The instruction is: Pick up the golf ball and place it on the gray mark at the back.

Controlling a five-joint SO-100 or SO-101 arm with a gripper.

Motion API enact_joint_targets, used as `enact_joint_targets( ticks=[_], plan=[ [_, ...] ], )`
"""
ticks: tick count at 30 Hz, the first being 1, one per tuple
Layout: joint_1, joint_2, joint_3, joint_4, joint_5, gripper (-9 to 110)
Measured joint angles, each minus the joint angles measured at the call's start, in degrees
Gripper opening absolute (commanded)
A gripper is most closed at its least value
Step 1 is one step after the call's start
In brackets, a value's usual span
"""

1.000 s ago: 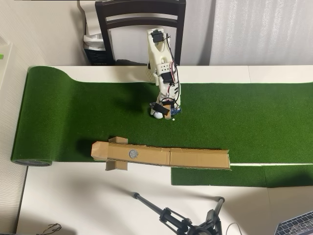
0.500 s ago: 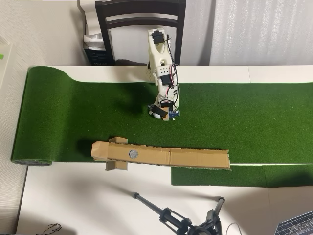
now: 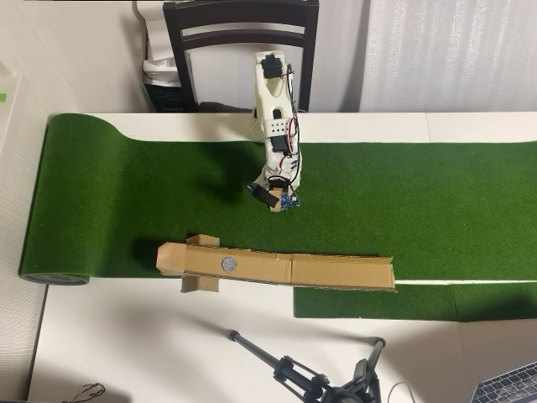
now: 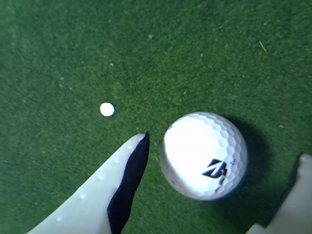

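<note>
Right now golf ball sits on turf btwn wide-open tool fingers, not gripped.

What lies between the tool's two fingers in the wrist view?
The golf ball sits on the green turf between the fingers, not yet clamped.

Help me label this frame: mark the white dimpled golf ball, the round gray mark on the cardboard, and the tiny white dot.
white dimpled golf ball (image 4: 204,155), wrist view, centre.
round gray mark (image 3: 228,264), overhead view, middle.
tiny white dot (image 4: 107,109), wrist view, centre.
</note>
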Motion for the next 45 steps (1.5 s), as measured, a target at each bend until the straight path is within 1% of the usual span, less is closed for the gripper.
enact_joint_targets(
  ticks=[23,31,45],
  plan=[
    [-1.3,-0.1,0.0,0.0,-0.2,47],
    [-1.4,-6.8,0.4,0.0,-0.2,47],
    [-1.4,-7.4,0.4,0.0,-0.2,47]
  ],
)
